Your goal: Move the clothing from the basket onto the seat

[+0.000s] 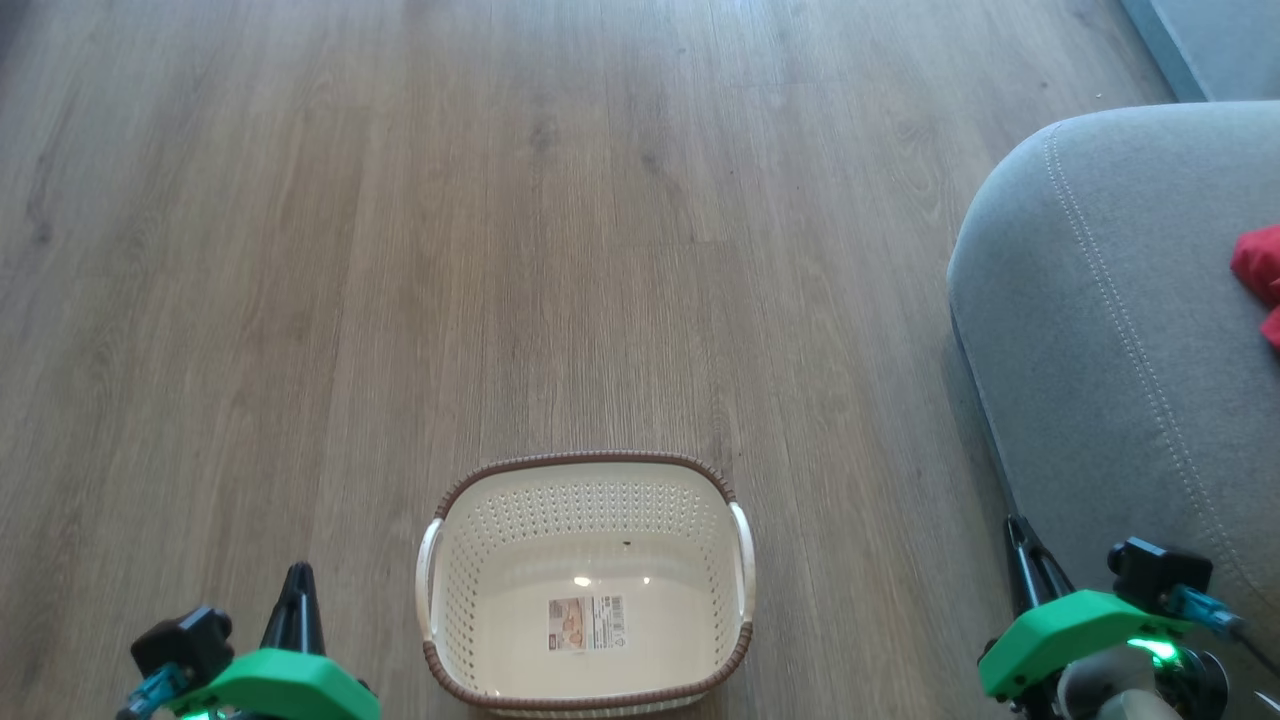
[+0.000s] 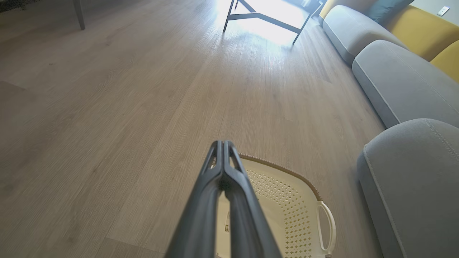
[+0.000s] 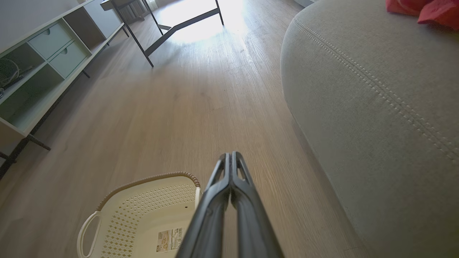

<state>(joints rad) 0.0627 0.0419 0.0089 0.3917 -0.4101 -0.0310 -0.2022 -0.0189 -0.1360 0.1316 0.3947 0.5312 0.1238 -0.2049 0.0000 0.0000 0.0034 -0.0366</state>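
The cream perforated basket [image 1: 585,585] stands on the wood floor at the bottom centre, with only a label on its bottom; it also shows as basket [image 2: 287,204] and basket [image 3: 143,218]. Red clothing [image 1: 1262,275] lies on the grey seat [image 1: 1120,330] at the right edge, also seen as clothing [image 3: 426,9] on the seat [image 3: 376,89]. My left gripper [image 1: 298,575] is shut, left of the basket, its fingers pressed together [image 2: 223,145]. To the basket's right, by the seat's front, my right gripper [image 1: 1018,530] is shut with nothing in it [image 3: 231,156].
More grey and yellow sofa cushions [image 2: 398,79] run along the right. A dark-legged table [image 2: 265,16] stands far ahead. A low white shelf unit [image 3: 43,61] lines the left wall. Open wood floor [image 1: 500,250] lies beyond the basket.
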